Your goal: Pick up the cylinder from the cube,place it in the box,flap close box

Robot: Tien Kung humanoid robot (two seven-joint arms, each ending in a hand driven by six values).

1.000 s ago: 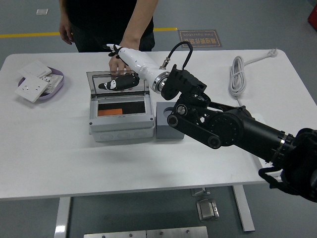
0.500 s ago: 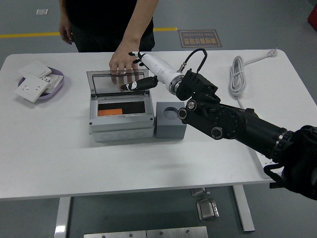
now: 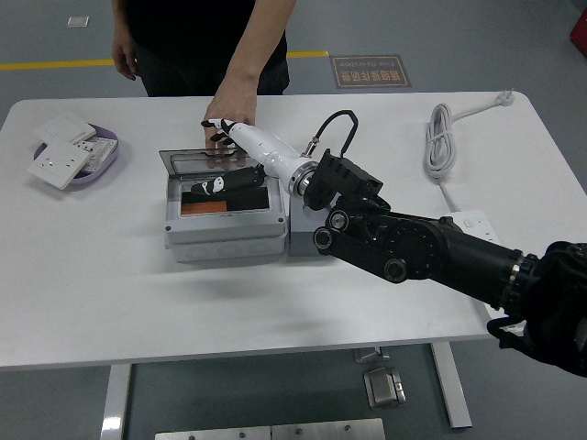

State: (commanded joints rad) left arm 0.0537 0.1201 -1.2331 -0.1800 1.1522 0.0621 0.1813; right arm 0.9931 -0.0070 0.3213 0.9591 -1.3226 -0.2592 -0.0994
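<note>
White table (image 3: 275, 302) fills most of the head view, standing on a grey floor that carries a yellow line at the far left. At the table's far left, a lilac dish (image 3: 103, 160) holds two white switch plates (image 3: 57, 154). Toward the centre stands the grey box (image 3: 225, 220), its clear lid (image 3: 197, 160) tilted partway down over the opening. Inside the box, an orange strip (image 3: 204, 207) is visible on the dark floor of the compartment; whether this is the cylinder cannot be determined from this view. A person stands at the far side of the table, with one hand (image 3: 229, 105) reaching down to the rear edge of the lid and resting there. The robot's right hand (image 3: 229, 165) extends over the box from the right, its white forearm crossing the lid and its black fingertips (image 3: 209, 186) lying over the lid and the box opening, loosely extended with nothing clamped between them. Just right of the box, touching its side wall, sits the grey cube (image 3: 304, 234), largely hidden beneath the black wrist and arm (image 3: 413, 247), so its top recess cannot be seen. At the right of the table lies a coiled white cable (image 3: 442, 142), well apart from the box. Only the right arm is visible.
</note>
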